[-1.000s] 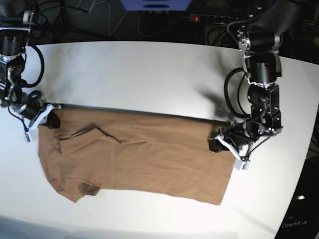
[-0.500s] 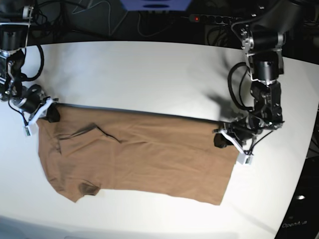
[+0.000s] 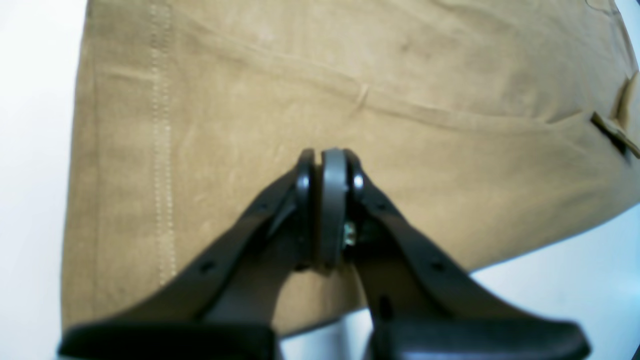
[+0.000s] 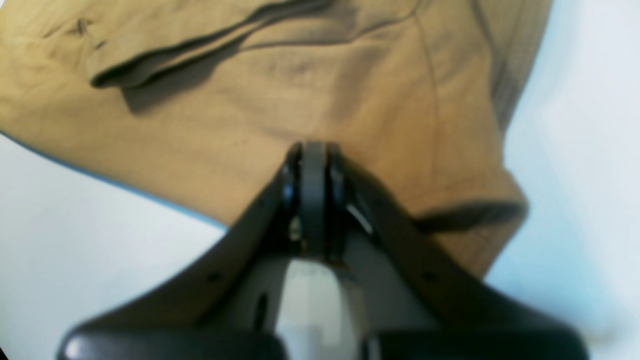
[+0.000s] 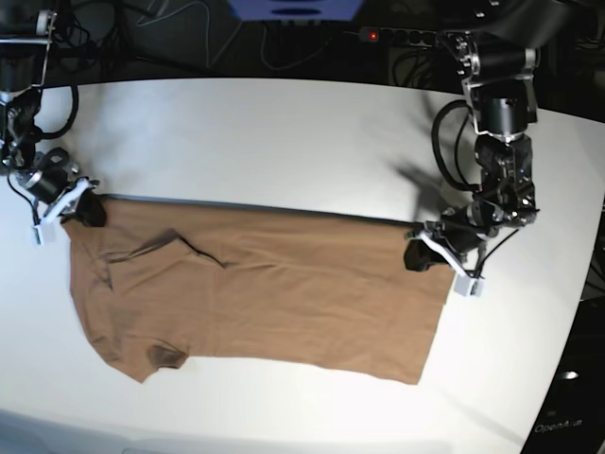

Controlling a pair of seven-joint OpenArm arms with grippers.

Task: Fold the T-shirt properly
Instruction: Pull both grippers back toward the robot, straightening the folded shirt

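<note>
T-shirt (image 5: 260, 288) lies flat on the white table (image 5: 265, 142), already folded lengthwise into a long band. Long axis runs left-right across the base view. Sleeve and neck end at the left, hem end at the right.

Left gripper (image 5: 413, 256) sits at the far-right corner of the band, at the hem end. Wrist view shows its jaws pressed together, with the hem stitching just beside them. Looks pinched on the cloth edge, but the fabric between the pads isn't directly visible, so that's a judgement.

Right gripper (image 5: 92, 214) is at the far-left corner, by the shoulder and sleeve. Jaws also closed tight; the wrist view shows the sleeve cuff near the tips. Same caveat on the grip.

Key relation: both grippers are on the far long edge, one per end, and the whole shirt lies on the near side of that line. The far edge reads straight and taut between them.

My read: each arm is nearest its own end, so the next fold either carries the far edge toward the near edge or brings one end across the long axis. Watch the loose ridge near the left sleeve; it could get trapped in the fold.
</note>
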